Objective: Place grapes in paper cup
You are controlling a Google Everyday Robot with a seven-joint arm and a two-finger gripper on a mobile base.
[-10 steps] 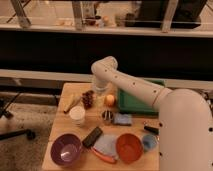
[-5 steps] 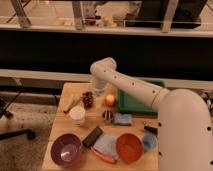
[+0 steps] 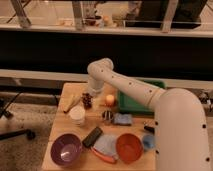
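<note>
The grapes, a small dark reddish-purple bunch, lie on the wooden table near its back left. The white paper cup stands upright just in front of them and slightly to the left. My gripper hangs from the white arm directly over the grapes, several centimetres above their top. The arm's wrist hides the back of the bunch.
An orange round fruit and a green tray sit to the right of the grapes. A small dark metal cup and a blue cloth are mid-table. At the front are a purple bowl, a black block and an orange bowl.
The arm's elbow has shifted slightly left and the gripper has settled over the grapes. The grapes and the cup have not moved.
</note>
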